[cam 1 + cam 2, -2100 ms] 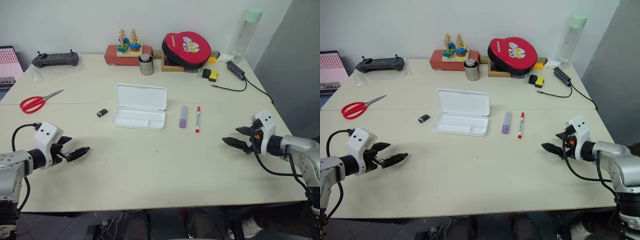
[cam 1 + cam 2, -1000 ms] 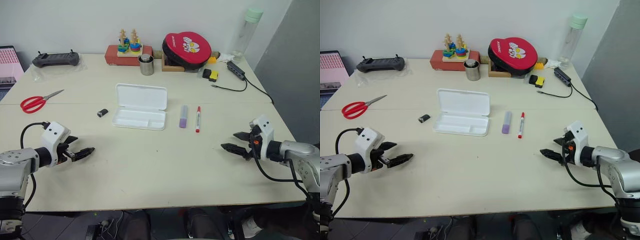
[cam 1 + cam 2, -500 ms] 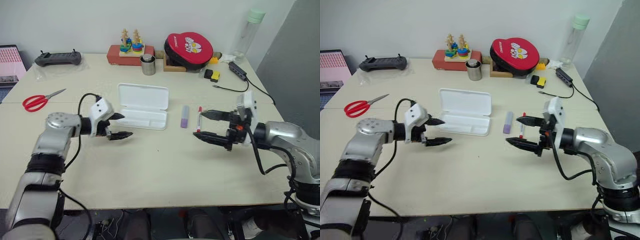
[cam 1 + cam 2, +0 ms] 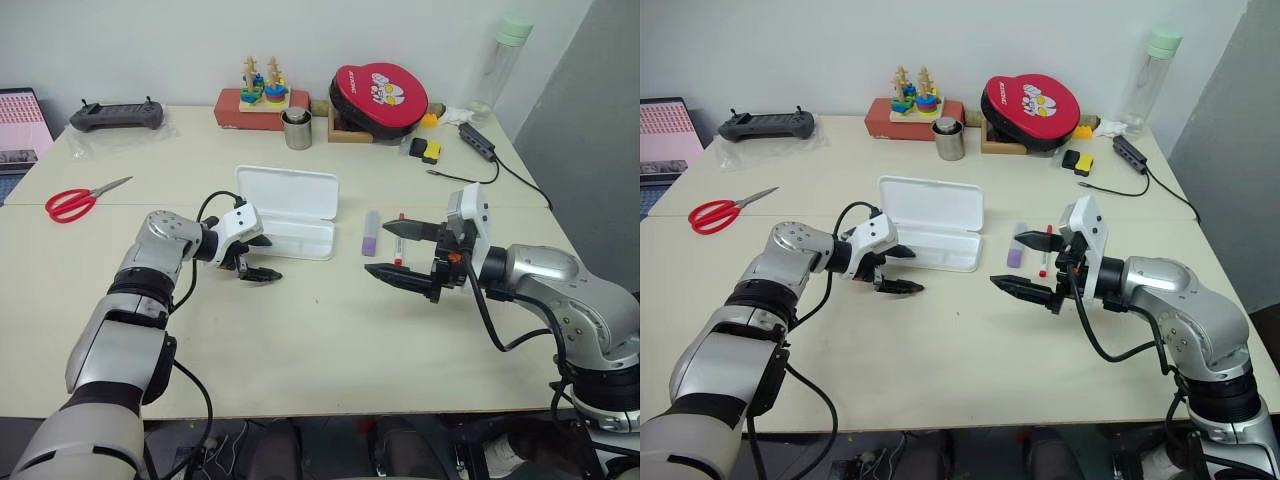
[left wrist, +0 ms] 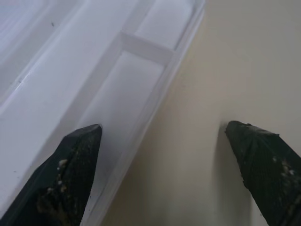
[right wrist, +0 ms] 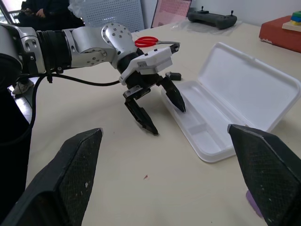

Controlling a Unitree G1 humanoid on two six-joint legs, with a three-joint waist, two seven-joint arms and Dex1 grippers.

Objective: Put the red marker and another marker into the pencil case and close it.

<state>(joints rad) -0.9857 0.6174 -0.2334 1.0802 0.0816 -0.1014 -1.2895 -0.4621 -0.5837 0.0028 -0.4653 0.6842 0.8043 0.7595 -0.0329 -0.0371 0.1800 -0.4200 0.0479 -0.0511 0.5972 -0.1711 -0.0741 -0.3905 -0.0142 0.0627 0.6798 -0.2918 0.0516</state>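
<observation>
The pencil case (image 4: 288,192) lies open in the middle of the table, lid flat behind the tray (image 5: 117,94). My left gripper (image 4: 261,257) is open at the tray's near left corner, one finger (image 5: 75,174) over the tray and the other over the bare table. To the right of the case lies the lilac marker (image 4: 369,232), and beside it the red marker (image 4: 399,218), partly hidden by my right gripper (image 4: 378,250). That gripper hangs open above the table just in front of the two markers, with nothing between its fingers.
Red scissors (image 4: 70,203) lie at the far left. A small black cylinder (image 6: 175,75) sits left of the case. Along the back stand a controller (image 4: 115,116), a stacking toy (image 4: 260,95), a metal cup (image 4: 295,130), a red pad (image 4: 380,95) and a bottle (image 4: 500,60).
Both arms have swung in from the table's sides to the middle. The left gripper now stands at the case's near corner, and the right gripper has come in front of the markers.
</observation>
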